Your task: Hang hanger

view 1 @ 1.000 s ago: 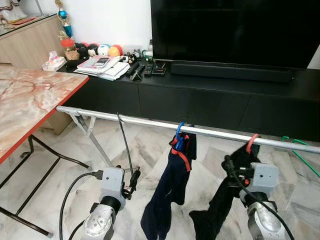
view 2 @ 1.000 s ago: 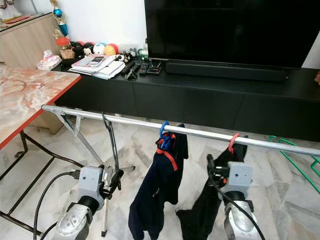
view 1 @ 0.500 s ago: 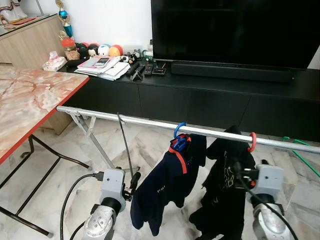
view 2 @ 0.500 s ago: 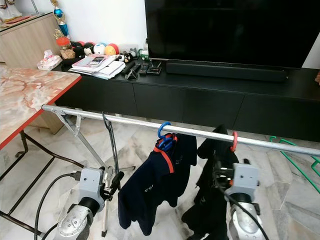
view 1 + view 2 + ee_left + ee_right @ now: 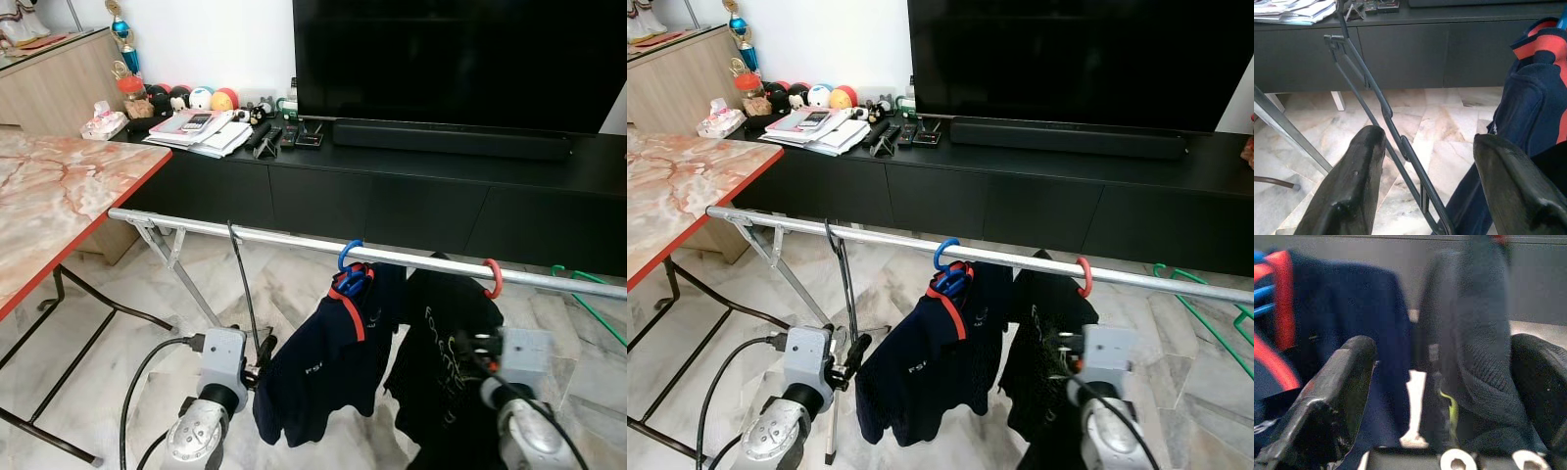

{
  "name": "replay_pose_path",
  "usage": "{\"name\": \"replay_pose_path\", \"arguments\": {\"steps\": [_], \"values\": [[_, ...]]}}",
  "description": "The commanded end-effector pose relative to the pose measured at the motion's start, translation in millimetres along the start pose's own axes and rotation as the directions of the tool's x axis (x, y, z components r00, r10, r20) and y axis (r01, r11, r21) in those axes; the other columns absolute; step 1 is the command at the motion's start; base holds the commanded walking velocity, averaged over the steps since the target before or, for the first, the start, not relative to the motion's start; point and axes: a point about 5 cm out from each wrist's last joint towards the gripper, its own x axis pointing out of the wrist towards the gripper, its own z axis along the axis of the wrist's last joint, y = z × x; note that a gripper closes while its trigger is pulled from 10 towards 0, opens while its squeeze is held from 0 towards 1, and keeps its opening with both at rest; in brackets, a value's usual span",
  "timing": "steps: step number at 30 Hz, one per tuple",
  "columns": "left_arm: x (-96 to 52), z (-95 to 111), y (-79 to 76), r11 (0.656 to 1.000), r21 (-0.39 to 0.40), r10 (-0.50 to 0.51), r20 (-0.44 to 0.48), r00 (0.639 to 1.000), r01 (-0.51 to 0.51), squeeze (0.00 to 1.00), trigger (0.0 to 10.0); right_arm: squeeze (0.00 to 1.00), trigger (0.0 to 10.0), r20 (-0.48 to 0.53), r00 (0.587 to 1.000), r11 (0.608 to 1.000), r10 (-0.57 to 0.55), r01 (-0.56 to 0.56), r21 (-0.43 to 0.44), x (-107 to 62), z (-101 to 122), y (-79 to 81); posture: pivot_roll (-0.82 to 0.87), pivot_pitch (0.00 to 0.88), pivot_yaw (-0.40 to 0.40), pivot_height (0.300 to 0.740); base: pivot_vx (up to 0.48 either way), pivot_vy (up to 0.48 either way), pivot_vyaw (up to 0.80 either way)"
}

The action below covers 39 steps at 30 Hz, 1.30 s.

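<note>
Since a second ago my right arm has dropped back from the rail (image 5: 294, 239), and the black garment (image 5: 443, 338) that was bunched up around it now hangs spread out from its red hanger (image 5: 493, 278). The navy shirt (image 5: 328, 367) on the blue hanger (image 5: 350, 257) swung out too and has opened up next to it.

So the red one is hooked on, right of the blue, the two garments touching. My right gripper (image 5: 1442, 391) is released, fingers apart, with black cloth lying between them but not pinched. To finish well I'd pull straight back and low so no fabric drags the hook off the rail.

Left gripper (image 5: 1425, 186) is wide open too, with the thin black hanger (image 5: 247, 289) running up between the fingers to the rail, nothing squeezing it as far as I can tell.

Room, big to small: huge TV (image 5: 460, 59) on a long black cabinet (image 5: 392, 196), marble-look table (image 5: 59, 196) with a red edge on my left, pale marble floor tiles (image 5: 284, 284), a soundbar (image 5: 451, 137), then papers (image 5: 201, 132) and little round toys (image 5: 196, 98).
</note>
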Motion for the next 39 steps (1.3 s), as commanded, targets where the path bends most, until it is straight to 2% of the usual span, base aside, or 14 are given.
{"name": "replay_pose_path", "arguments": {"steps": [1,4,8,9,10,13,15,22,26,27,32,35,39], "values": [[-0.7,-3,-0.9,1.000,0.010,-0.010,-0.013,1.000,0.010,0.00,10.0,0.00,10.0,-0.015,1.000,1.000,0.002,-0.002,-0.011,2.1,-1,0.4,0.00,0.073,0.033,0.740,0.000,0.000,0.00],[-1.1,-3,0.1,1.000,0.012,-0.007,-0.014,1.000,0.008,0.00,10.0,0.00,10.0,-0.010,0.999,0.998,-0.031,0.031,-0.053,8.4,4,-5.6,0.01,0.073,0.034,0.740,0.000,0.000,0.00],[-1.0,-3,0.1,1.000,0.011,-0.006,-0.014,1.000,0.007,0.00,10.0,0.00,10.0,0.019,0.997,0.995,-0.076,0.077,-0.059,12.6,12,-12.7,0.01,0.072,0.033,0.740,0.000,0.000,0.00],[-0.8,-3,-0.2,1.000,0.009,-0.007,-0.013,1.000,0.007,0.00,10.0,0.00,10.0,0.052,0.989,0.988,-0.141,0.144,-0.064,17.1,21,-22.7,0.01,0.072,0.034,0.740,0.000,0.000,0.00],[-0.8,-3,-0.3,1.000,0.009,-0.007,-0.013,1.000,0.007,0.00,10.0,0.00,10.0,0.058,0.986,0.985,-0.158,0.162,-0.064,18.2,23,-25.4,0.01,0.072,0.034,0.740,0.000,0.000,0.00],[-0.8,-3,-0.5,1.000,0.008,-0.007,-0.013,1.000,0.007,0.00,10.0,0.00,10.0,0.043,0.979,0.977,-0.197,0.200,-0.072,20.6,23,-31.5,0.01,0.070,0.034,0.740,0.000,0.000,0.00],[-0.4,-3,-0.7,1.000,0.007,-0.008,-0.014,1.000,0.008,0.00,10.0,0.00,10.0,-0.011,0.971,0.967,-0.239,0.237,-0.092,24.2,17,-37.8,0.01,0.070,0.034,0.740,0.000,0.000,0.00],[0.1,-3,-0.6,1.000,0.009,-0.008,-0.015,1.000,0.008,0.00,10.0,0.00,10.0,-0.056,0.983,0.982,-0.177,0.173,-0.077,31.7,11,-24.1,0.01,0.069,0.036,0.740,0.000,0.000,0.00],[0.6,-3,-0.2,1.000,0.010,-0.007,-0.015,1.000,0.007,0.00,10.0,0.00,10.0,-0.101,0.983,0.985,-0.152,0.142,-0.102,36.4,4,-15.4,0.02,0.068,0.037,0.740,0.000,0.000,0.00],[0.7,-3,-0.2,1.000,0.010,-0.007,-0.015,1.000,0.007,0.00,10.0,0.00,10.0,-0.116,0.979,0.981,-0.169,0.155,-0.120,37.6,3,-16.3,0.02,0.068,0.037,0.740,0.000,0.000,0.00],[0.6,-3,-0.4,1.000,0.009,-0.008,-0.014,1.000,0.008,0.00,10.0,0.00,10.0,-0.100,0.970,0.972,-0.220,0.210,-0.105,39.9,7,-22.6,0.02,0.066,0.035,0.740,0.000,0.000,0.00],[0.3,-4,-1.2,1.000,0.008,-0.011,-0.016,1.000,0.011,0.00,10.0,0.00,10.0,-0.096,0.943,0.945,-0.319,0.309,-0.110,38.7,9,-34.3,0.02,0.067,0.036,0.740,0.000,0.000,0.00],[0.3,-4,-1.7,1.000,0.007,-0.013,-0.017,1.000,0.013,0.00,10.0,0.00,10.0,-0.095,0.921,0.924,-0.377,0.367,-0.102,37.1,8,-42.1,0.02,0.067,0.037,0.740,0.000,0.000,0.00]]}}
